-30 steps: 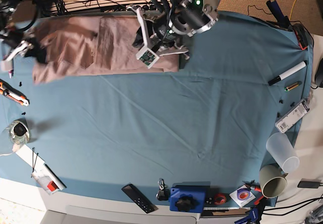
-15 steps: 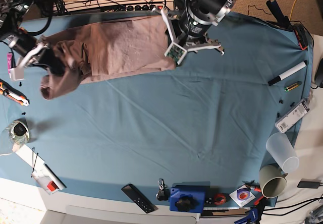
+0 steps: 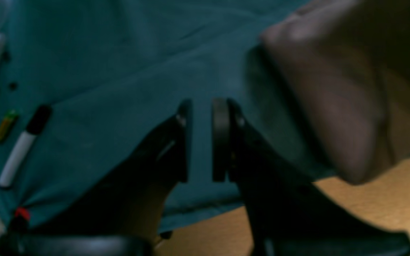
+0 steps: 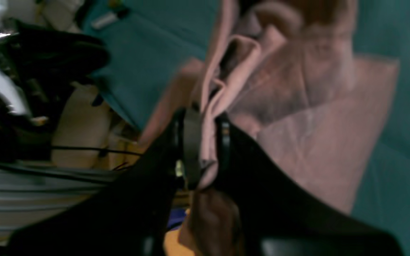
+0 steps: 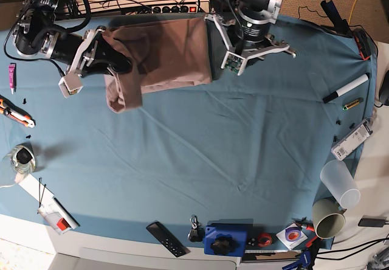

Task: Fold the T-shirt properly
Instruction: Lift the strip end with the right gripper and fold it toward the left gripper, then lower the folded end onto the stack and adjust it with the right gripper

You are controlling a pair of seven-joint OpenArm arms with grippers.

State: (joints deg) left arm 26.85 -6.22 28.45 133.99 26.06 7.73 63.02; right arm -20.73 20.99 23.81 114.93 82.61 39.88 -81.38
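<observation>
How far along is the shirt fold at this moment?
Done: the mauve cotton T-shirt is already narrowed into a band near the far edge of the teal table cloth. In hand: the right gripper pinches bunched layers of one end and carries it across, a flap hanging loose. The left gripper holds nothing, a small gap between its jaws. Left: laying that end down and squaring the stack.

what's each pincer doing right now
Left pincer: empty, jaws slightly apart, beside the T-shirt.
Right pincer: shut on a bunched fold of the T-shirt.
</observation>
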